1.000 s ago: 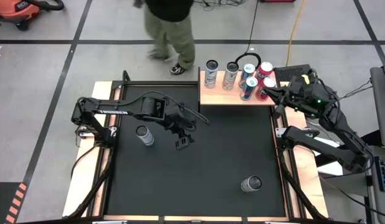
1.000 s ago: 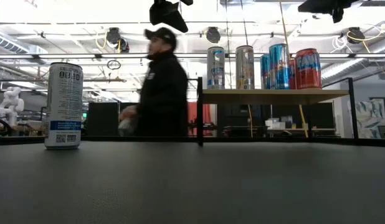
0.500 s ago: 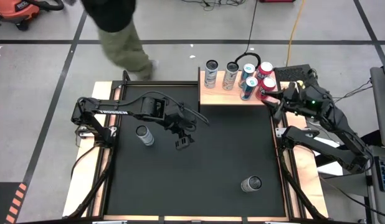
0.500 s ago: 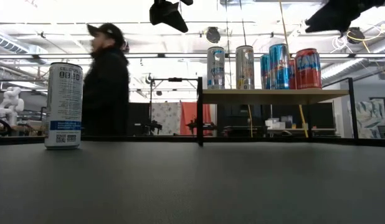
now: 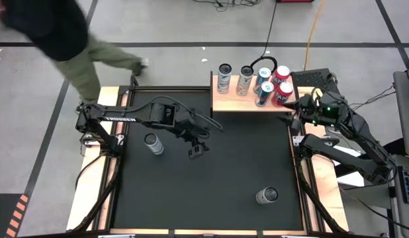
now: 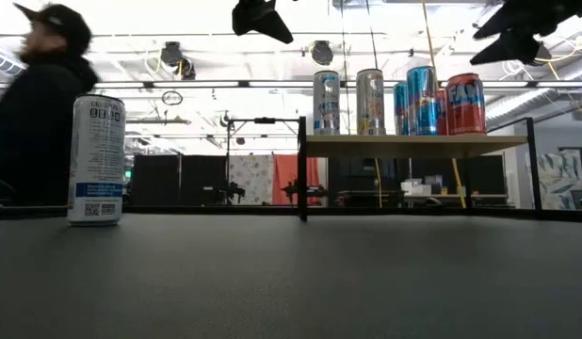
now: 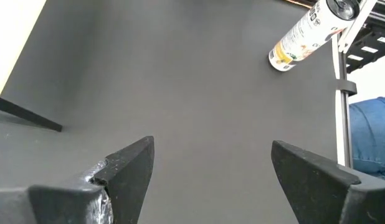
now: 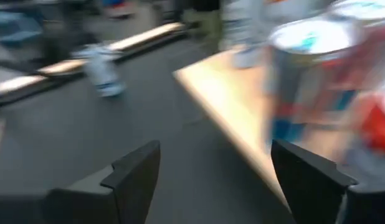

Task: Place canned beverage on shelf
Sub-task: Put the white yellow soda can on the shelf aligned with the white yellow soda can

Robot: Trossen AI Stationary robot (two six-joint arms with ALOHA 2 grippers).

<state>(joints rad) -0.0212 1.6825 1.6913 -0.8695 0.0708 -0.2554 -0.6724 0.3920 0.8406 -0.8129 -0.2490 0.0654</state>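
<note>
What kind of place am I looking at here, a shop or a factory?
Most likely a robotics lab or workshop. Two dark robot arms work at a black table on a bare concrete floor with taped lines, cans stand on a small wooden shelf, and open ceiling lights hang behind.

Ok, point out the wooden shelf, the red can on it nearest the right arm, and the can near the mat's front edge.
shelf [image 5: 226,100]: high view, bare wood top.
red can [image 5: 284,89]: high view, its lid.
can near the front edge [image 5: 267,195]: high view, its top.
</note>
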